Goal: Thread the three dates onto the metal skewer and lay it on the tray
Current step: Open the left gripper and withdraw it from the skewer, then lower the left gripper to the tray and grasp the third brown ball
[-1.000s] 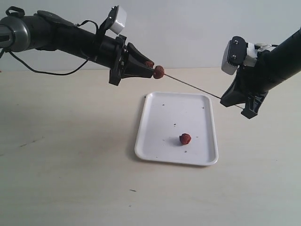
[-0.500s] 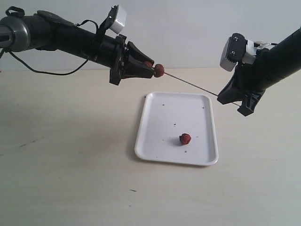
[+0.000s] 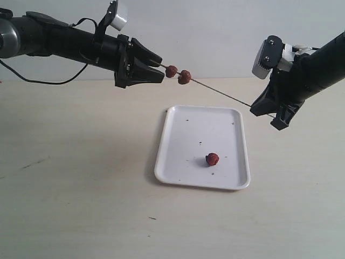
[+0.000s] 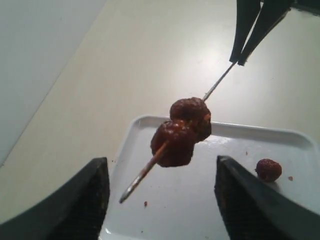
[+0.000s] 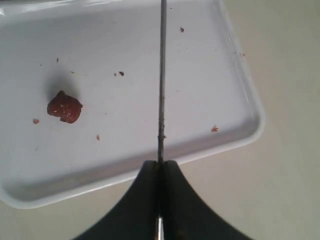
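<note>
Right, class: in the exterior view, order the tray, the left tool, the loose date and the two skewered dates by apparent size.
1. tray
2. left tool
3. loose date and skewered dates: all three look about alike, and differing distance from the camera makes ranking them unsure.

Left gripper (image 3: 161, 70) opened, backed off skewered dates (image 3: 184, 76).
</note>
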